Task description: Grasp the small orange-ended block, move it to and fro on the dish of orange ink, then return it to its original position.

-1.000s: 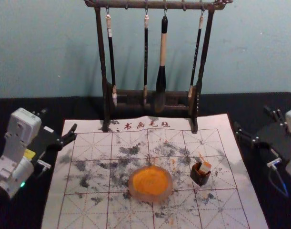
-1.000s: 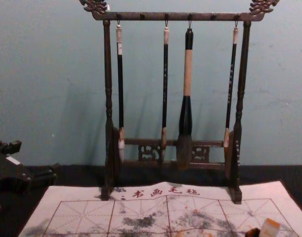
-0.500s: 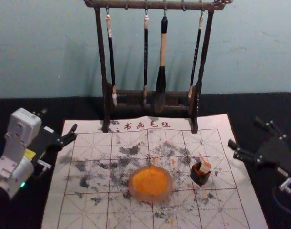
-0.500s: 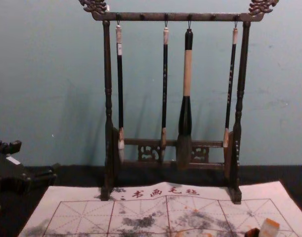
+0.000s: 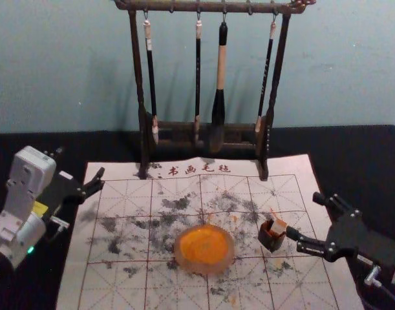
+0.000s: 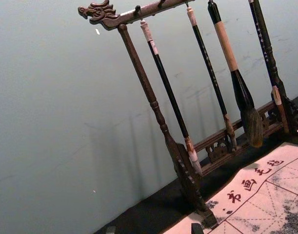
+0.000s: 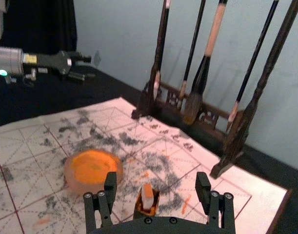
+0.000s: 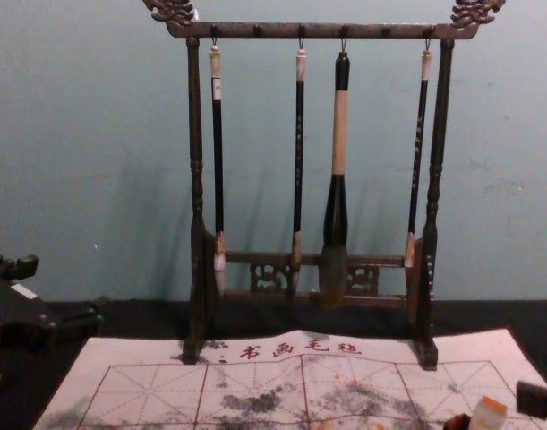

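The small pale block with an orange end (image 5: 278, 225) leans upright in a small dark square holder (image 5: 269, 240). Just right of them, my right gripper (image 5: 304, 214) is open over the mat, one fingertip close beside the block. From the right wrist, the right gripper (image 7: 156, 179) has the block (image 7: 147, 197) and holder (image 7: 152, 211) between and beyond its spread fingers. Left of the holder lies the round dish (image 5: 184, 263) of orange ink. My left gripper (image 5: 80, 162) stays parked open at the mat's left edge; its tips (image 6: 154, 228) show in the left wrist view.
A dark wooden rack (image 5: 139, 84) with several hanging brushes stands at the mat's back edge. The ink-stained white mat (image 5: 113, 284) lies on a black cloth (image 5: 29, 143), with a wall behind.
My right gripper has swung in from the right edge, toward the front and left, coming up to the block and holder. The left arm, block and dish stay as they were.
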{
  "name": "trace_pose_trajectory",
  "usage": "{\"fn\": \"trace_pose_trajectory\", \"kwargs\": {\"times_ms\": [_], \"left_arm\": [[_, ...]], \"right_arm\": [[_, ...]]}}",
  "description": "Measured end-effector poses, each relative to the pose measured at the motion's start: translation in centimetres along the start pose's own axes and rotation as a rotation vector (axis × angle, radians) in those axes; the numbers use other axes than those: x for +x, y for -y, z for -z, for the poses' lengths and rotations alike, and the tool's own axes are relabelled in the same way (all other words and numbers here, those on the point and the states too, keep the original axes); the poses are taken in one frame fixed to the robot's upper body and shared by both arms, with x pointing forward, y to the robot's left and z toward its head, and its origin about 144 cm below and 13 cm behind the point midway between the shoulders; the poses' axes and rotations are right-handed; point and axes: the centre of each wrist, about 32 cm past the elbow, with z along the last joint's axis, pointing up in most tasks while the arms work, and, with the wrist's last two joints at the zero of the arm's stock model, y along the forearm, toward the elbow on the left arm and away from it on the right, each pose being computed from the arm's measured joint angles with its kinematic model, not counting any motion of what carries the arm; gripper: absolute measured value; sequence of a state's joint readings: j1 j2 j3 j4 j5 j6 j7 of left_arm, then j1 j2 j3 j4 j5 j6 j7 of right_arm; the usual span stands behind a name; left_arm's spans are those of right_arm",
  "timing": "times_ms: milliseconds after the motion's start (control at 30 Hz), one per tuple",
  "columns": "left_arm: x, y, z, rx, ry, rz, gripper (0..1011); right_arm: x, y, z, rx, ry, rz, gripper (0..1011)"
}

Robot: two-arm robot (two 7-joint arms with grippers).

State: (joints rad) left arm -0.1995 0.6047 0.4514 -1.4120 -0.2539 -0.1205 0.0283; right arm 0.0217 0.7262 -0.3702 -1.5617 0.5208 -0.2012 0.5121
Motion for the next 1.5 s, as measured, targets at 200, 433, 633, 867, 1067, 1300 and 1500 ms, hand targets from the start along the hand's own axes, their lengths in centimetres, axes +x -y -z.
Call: {"fn": "trace_pose_trajectory", "kwargs": {"times_ms": [200, 433, 633, 867, 1067, 1300, 1500], "left_arm": [[0.0, 0.0, 0.0, 0.000, 0.000, 0.000, 1001], [0.0, 0.0, 0.0, 0.000, 0.000, 0.000, 1001], [0.0, 0.0, 0.0, 0.000, 0.000, 0.000, 1001], [0.0, 0.0, 0.0, 0.000, 0.000, 0.000, 1001], [0.0, 0.0, 0.0, 0.000, 0.000, 0.000, 1001], [0.0, 0.0, 0.0, 0.000, 0.000, 0.000, 1001], [0.0, 0.0, 0.0, 0.000, 0.000, 0.000, 1002]], "right_arm": [[0.1, -0.8, 0.7, -0.043, -0.015, 0.001, 1002], [0.2, -1.3, 1.2, -0.070, -0.023, -0.016, 1002], [0.4, -1.9, 1.4, -0.087, -0.020, -0.032, 1002], [0.9, -2.7, 1.7, -0.104, -0.021, -0.044, 1003], [1.1, -3.2, 1.8, -0.114, -0.024, -0.055, 1003], [1.2, -3.5, 2.0, -0.114, -0.029, -0.056, 1002], [1.2, -3.6, 2.0, -0.114, -0.031, -0.054, 1002]]}}
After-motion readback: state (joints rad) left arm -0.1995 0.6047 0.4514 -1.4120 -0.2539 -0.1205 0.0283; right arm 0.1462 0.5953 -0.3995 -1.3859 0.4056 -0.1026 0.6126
